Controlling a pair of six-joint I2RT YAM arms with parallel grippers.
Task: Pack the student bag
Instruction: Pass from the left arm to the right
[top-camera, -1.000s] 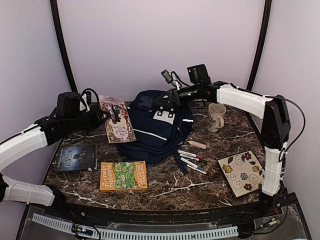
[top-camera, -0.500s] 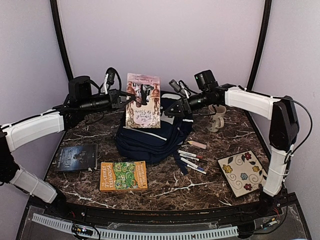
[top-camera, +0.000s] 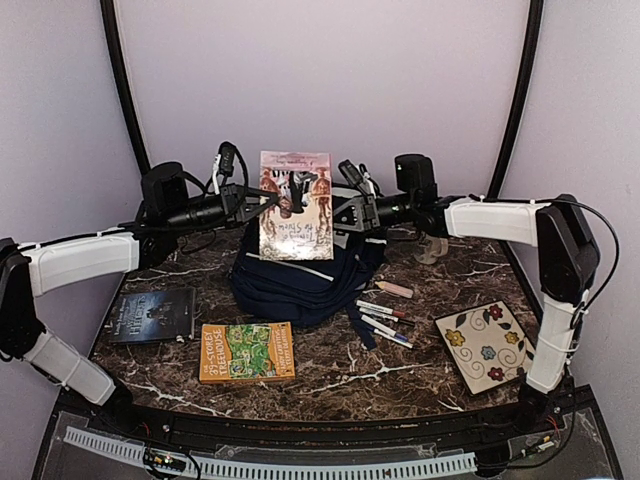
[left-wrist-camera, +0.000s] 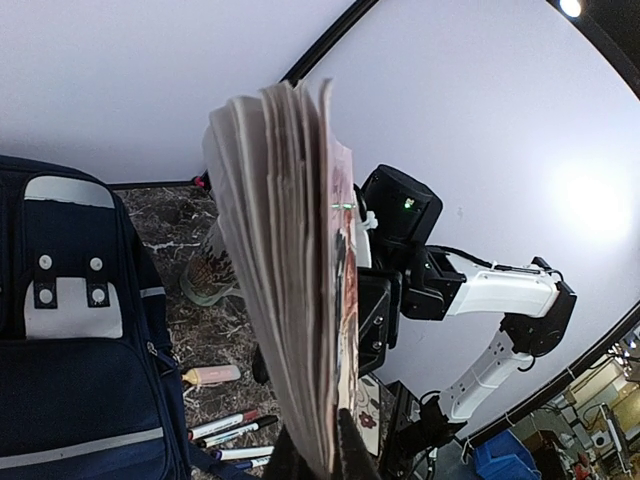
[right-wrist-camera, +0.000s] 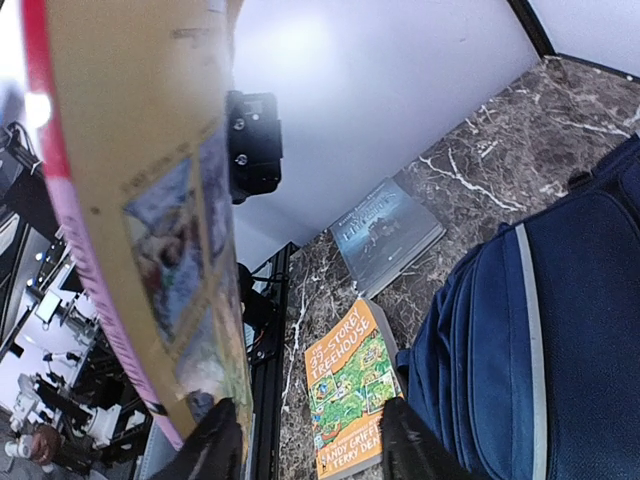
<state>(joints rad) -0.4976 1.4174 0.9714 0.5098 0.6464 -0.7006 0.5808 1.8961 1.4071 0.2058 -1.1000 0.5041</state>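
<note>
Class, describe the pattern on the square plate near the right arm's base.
The plate is cream with scattered flowers; the top external view shows it best.

Matt navy cloth student bag (top-camera: 290, 285); glossy marble-look table (top-camera: 400, 375); paper book (top-camera: 300, 235), glossy cover; glazed plate (top-camera: 483, 345)

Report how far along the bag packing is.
Done: nothing visibly packed; the inside of the backpack is not in view. In hand: the left gripper is shut on an illustrated book, held upright above the backpack, with the open right gripper beside it. Left: getting that book in, plus the dark book, the orange book and the markers on the table.
</note>
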